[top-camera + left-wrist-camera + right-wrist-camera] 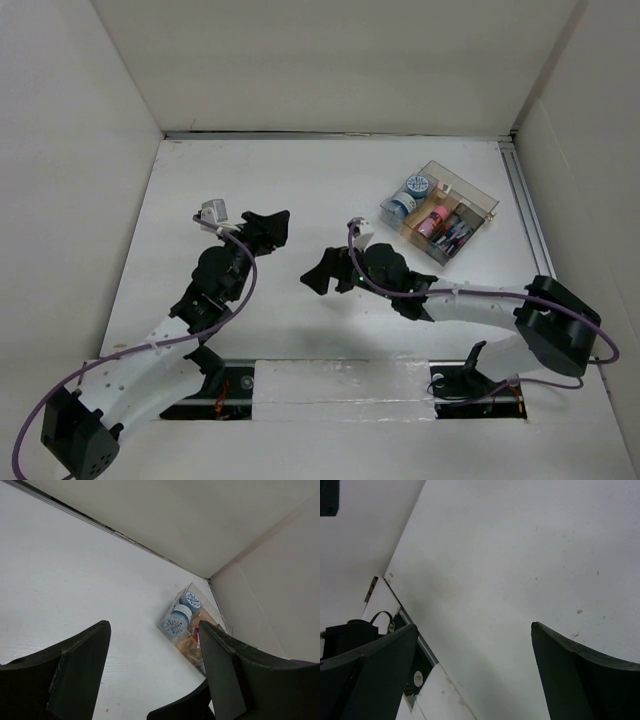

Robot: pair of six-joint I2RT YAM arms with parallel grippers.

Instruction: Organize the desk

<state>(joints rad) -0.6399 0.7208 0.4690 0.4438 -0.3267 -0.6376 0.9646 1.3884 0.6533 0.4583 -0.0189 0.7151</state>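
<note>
The desk (300, 180) is a flat matte white tabletop walled by white panels, with a metal rail (527, 215) along its right edge. My left gripper (270, 228) is open and empty over the middle left of the desk; its fingers (82, 670) frame tabletop and part of a clear box in the left wrist view. My right gripper (322, 272) is open and empty over the middle of the desk, pointing left; its fingers (575, 675) frame bare tabletop (520, 555) in the right wrist view.
A small clear plastic compartment box (440, 210) stands at the back right, holding blue-capped round tubs (416, 186) and pink and dark small items (445, 226). It also shows in the left wrist view (187, 625). The arm bases and a slot sit at the near edge (340, 385).
</note>
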